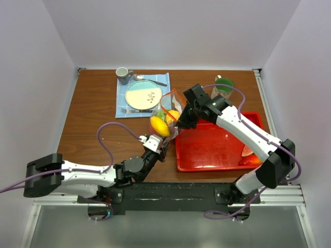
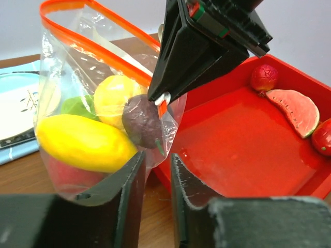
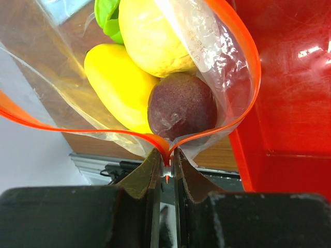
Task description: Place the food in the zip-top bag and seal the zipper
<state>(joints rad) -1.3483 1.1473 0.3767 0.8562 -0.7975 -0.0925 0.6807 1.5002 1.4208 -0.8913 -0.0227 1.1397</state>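
Top external view: saw a brown table (image 1: 88,119) with a red tray (image 1: 217,150) on its right part. Found the zip-top bag (image 1: 168,116) upright just beside the left edge of the tray. Noted the right gripper (image 3: 166,157) clenched on one corner of the bag mouth. Saw the left gripper (image 2: 156,157) held up level with the bag mouth, jaws a little apart, nothing between them. Counted food inside the bag: a long yellow piece (image 2: 77,142), a rounder yellow one, a dark purple piece (image 3: 181,106), some green. Found a watermelon slice (image 2: 297,108) and small red pieces in the tray. Last, traced the thin zipper (image 2: 62,6): pinched at one end, halves apart.
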